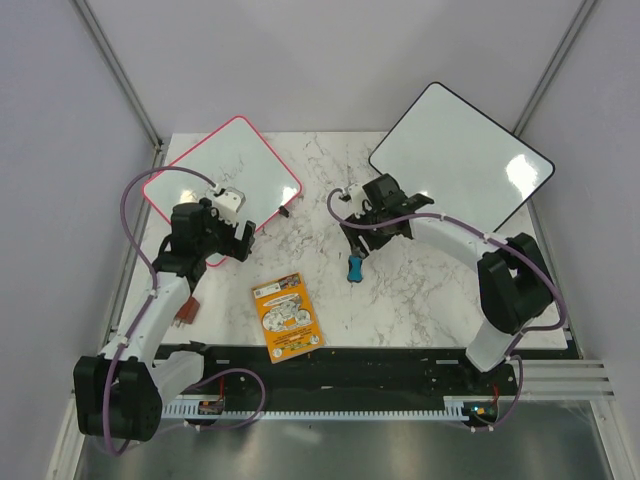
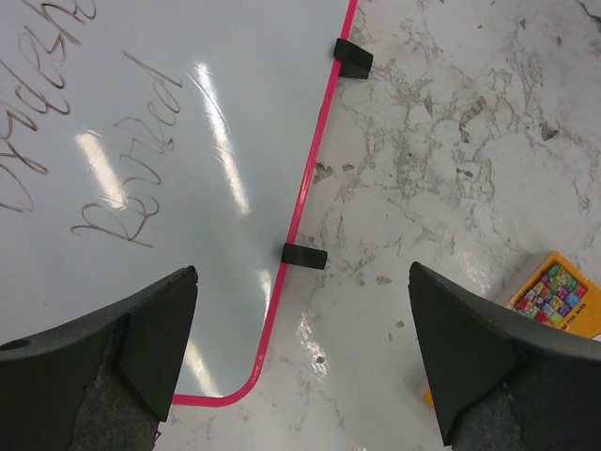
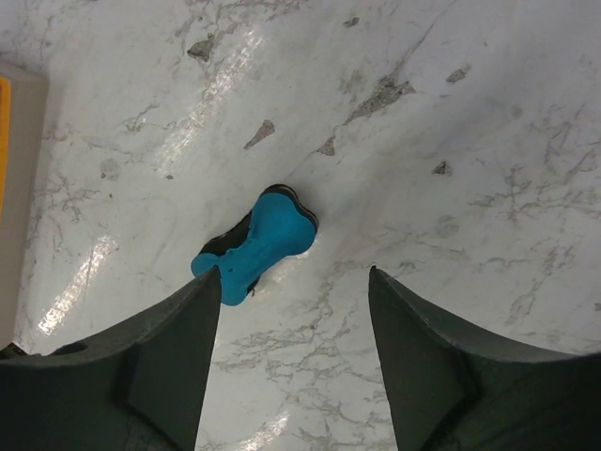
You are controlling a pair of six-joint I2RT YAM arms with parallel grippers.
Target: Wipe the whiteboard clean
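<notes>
Whiteboard w/ pink frame lies at far-left of desk, faint handwriting on it. Left fingers spread wide, empty, above its near corner. Right fingers apart, gripping nothing, over blue eraser mid-desk. Orange card sits nearer the arm bases.

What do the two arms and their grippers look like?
The left arm and right arm are white with black joints; a purple cable loops along each. The left gripper and right gripper are black, with thick, dark, wedge-shaped fingers.
</notes>
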